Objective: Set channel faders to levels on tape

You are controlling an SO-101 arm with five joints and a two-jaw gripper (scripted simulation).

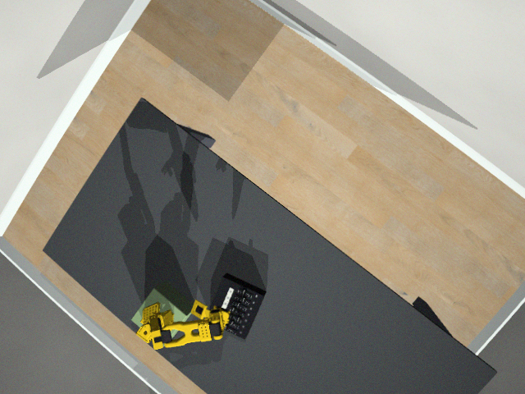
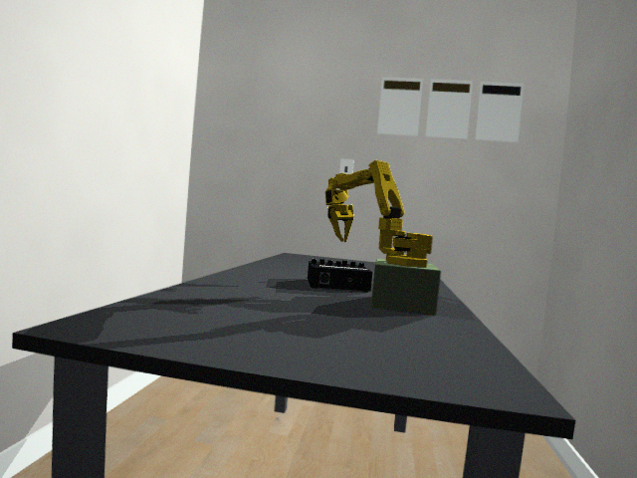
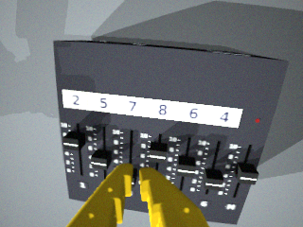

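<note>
Claw (image 2: 344,240) (image 3: 136,171), fingers together, hides much of third channel fader (image 3: 133,176); its level unreadable.

Probably a plain room, maybe an office or small lab, exact kind hard to tell: pale grey walls (image 2: 288,103), wood-plank floor (image 1: 321,139) (image 2: 205,426), white skirting, dark table (image 1: 321,296) (image 2: 309,355), three sheets with dark header bands (image 2: 447,111) hung in a row
</note>
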